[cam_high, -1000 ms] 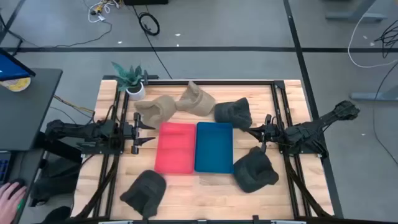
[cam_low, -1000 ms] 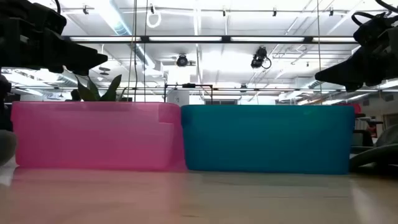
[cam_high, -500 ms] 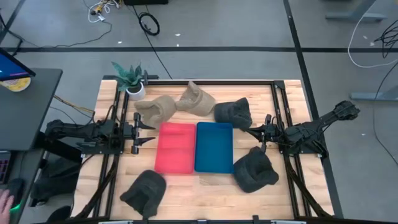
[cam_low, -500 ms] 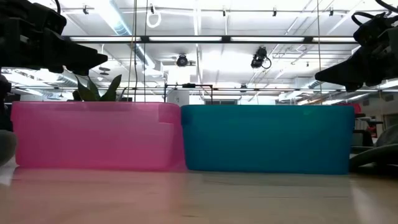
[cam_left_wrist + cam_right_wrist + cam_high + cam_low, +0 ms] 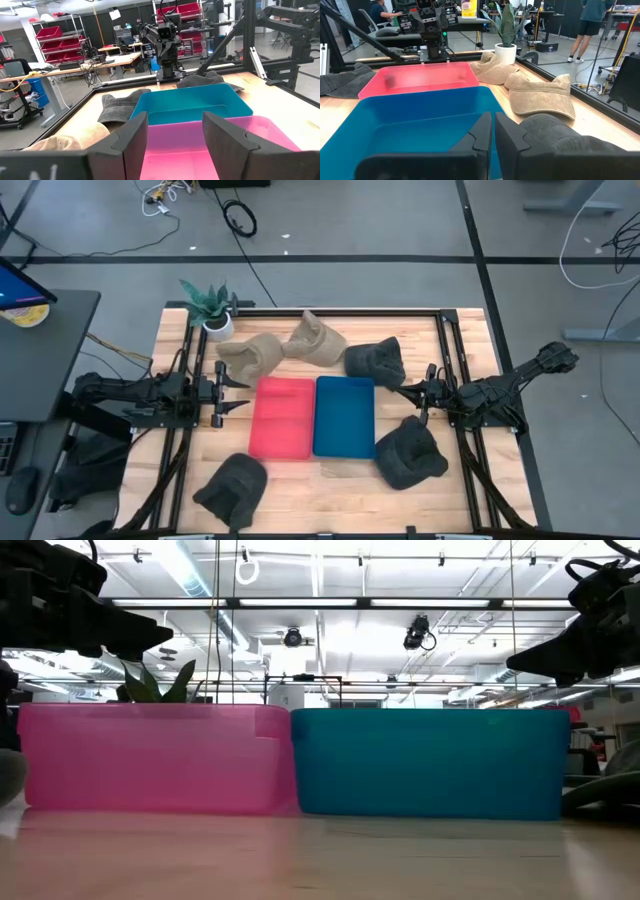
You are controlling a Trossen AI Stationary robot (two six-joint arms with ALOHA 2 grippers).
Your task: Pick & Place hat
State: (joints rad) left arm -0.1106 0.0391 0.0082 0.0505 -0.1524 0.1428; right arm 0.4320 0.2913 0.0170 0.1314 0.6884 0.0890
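Observation:
A pink tray and a blue tray lie side by side at the table's middle. Two tan hats rest behind them, with a dark hat to their right. Another dark hat sits right of the blue tray, and a third lies near the front left. My left gripper hovers open, left of the pink tray. My right gripper hovers shut, right of the blue tray, between the two dark hats on the right.
A potted plant stands at the far left corner of the table. A dark frame rail runs along the table's sides. Bare wood shows in front of the trays. People stand in the room beyond.
Both arms have kept still and no hat has moved. A person's hand at the lower left of the high view, off the table, has drawn back out of the picture.

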